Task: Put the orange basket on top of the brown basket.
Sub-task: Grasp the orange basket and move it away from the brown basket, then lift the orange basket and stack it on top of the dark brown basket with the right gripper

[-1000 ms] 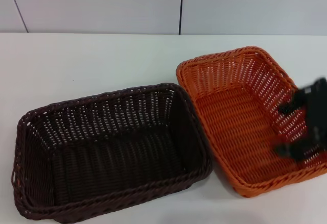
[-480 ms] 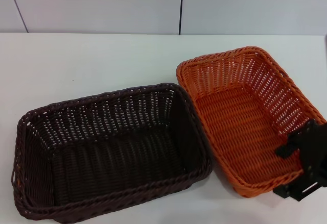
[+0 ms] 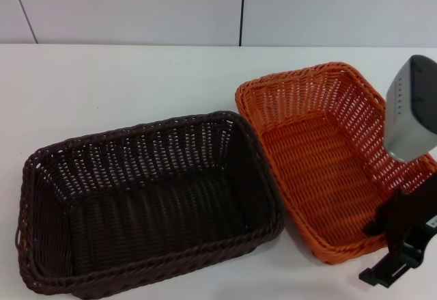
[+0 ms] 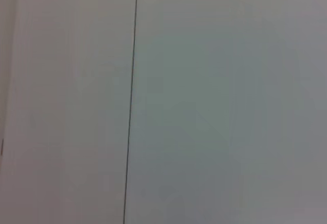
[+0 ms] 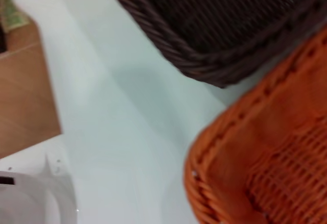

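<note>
The orange basket [image 3: 321,156] stands on the white table, right of centre, with nothing in it. The brown basket [image 3: 150,197] stands to its left, nearly touching it, also with nothing in it. My right gripper [image 3: 372,252] is at the orange basket's near edge. It is open, with one finger inside the rim and the other outside it. The right wrist view shows a corner of the orange basket [image 5: 265,152] and a corner of the brown basket [image 5: 214,25]. My left gripper is out of view; its wrist view shows only the wall.
The white table [image 3: 123,81] runs back to a pale panelled wall [image 3: 136,6]. My right arm's grey link [image 3: 410,108] hangs over the orange basket's right side. The right wrist view shows a wooden surface [image 5: 25,96] beyond the table's edge.
My right gripper has moved from over the orange basket's right side to its near edge. The grey arm link has come into view. Neither basket has moved.
</note>
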Motion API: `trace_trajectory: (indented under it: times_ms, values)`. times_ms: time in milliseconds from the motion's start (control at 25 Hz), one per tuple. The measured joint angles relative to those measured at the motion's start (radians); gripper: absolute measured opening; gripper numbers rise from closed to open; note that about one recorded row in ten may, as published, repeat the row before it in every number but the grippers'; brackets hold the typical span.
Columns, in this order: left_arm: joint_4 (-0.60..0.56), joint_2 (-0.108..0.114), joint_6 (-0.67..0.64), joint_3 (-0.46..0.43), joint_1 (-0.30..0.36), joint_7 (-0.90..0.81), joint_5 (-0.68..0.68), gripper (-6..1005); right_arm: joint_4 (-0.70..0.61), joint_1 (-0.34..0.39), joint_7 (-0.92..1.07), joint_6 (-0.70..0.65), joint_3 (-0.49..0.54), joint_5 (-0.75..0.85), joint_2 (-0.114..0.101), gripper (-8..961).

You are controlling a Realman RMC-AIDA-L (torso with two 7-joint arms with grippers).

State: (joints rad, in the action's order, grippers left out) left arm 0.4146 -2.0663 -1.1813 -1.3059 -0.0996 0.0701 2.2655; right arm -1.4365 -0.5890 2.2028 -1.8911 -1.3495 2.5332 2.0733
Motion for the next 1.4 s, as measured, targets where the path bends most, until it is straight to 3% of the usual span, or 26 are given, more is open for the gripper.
trace_trajectory:
  times_ms: [400, 600, 840, 1160, 1400]
  values:
    - [-0.012, 0.003, 0.003, -0.005, -0.003, -0.003, 0.001, 746, -0.012, -0.014, 0.055, 0.060, -0.068, 0.036, 0.002, 748]
    - [-0.033, 0.003, 0.002, -0.007, -0.019, -0.004, 0.000, 745, -0.048, -0.018, 0.096, 0.066, -0.084, 0.039, 0.002, 501]
    - [-0.060, 0.003, 0.002, -0.007, -0.038, -0.004, 0.000, 744, -0.106, -0.015, 0.164, 0.081, -0.085, 0.053, 0.002, 354]
    - [-0.081, 0.004, 0.002, -0.015, -0.053, -0.004, 0.000, 743, -0.303, -0.009, 0.248, 0.107, -0.088, 0.053, 0.002, 313]
    - [-0.091, 0.005, 0.001, -0.016, -0.055, -0.004, 0.000, 743, -0.367, -0.013, 0.253, 0.154, -0.091, 0.057, 0.002, 259]
